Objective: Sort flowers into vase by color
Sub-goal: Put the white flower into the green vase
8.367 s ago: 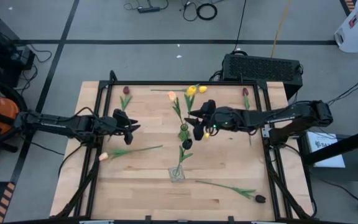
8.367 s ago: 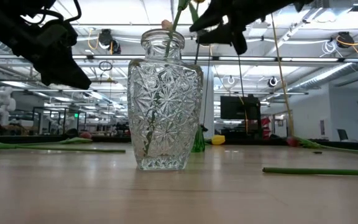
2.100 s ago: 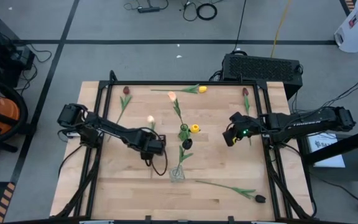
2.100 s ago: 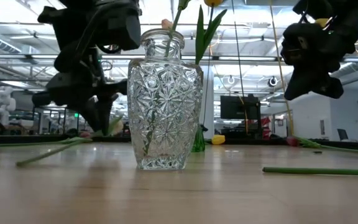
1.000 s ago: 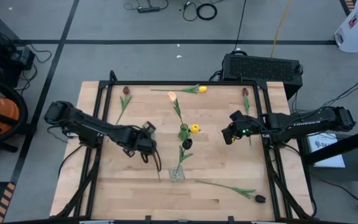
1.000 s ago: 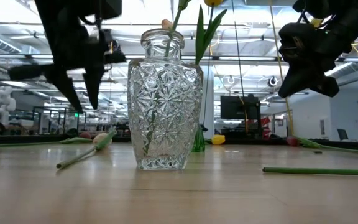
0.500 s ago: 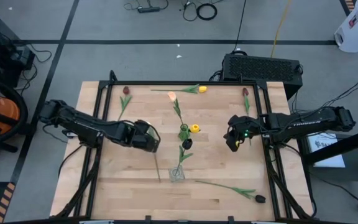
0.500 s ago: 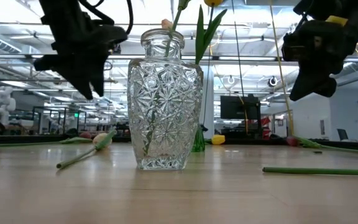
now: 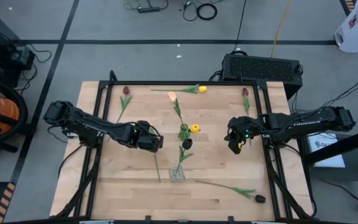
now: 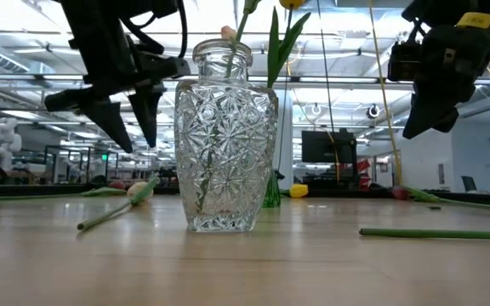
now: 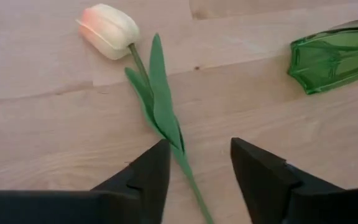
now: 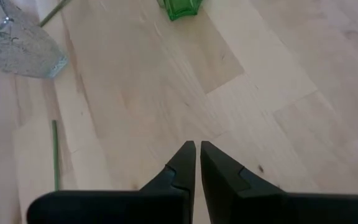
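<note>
Plainly, from above, the left hand [image 9: 156,142] hovers at centre-left of the frame, over the upper end of the pale peach tulip with its thin green stem [image 9: 156,165]. That flower lies flat on the wooden bench [image 9: 117,186], long axis nearly vertical in the frame, stem end reaching down beside the clear cut-glass vase [image 9: 177,173]. The right hand [image 9: 235,148] waits right of centre, carrying nothing.

Across the bench top, the tulip rests low at left of the glass vase, head up-right, stem slanting down-left. A regrasp so near the vase could knock it and tip the stems already standing in it.

Through the left wrist camera, the fingers [image 11: 148,171] stand apart, straddling the stem just below the leaf; the head points to the upper left. Closing on the leaf instead of the stem could let the flower slip or swing. A small green glass vase [image 11: 334,55] shows at upper right.

Through the right wrist camera, the fingers [image 12: 182,163] are pressed together over bare wood.
</note>
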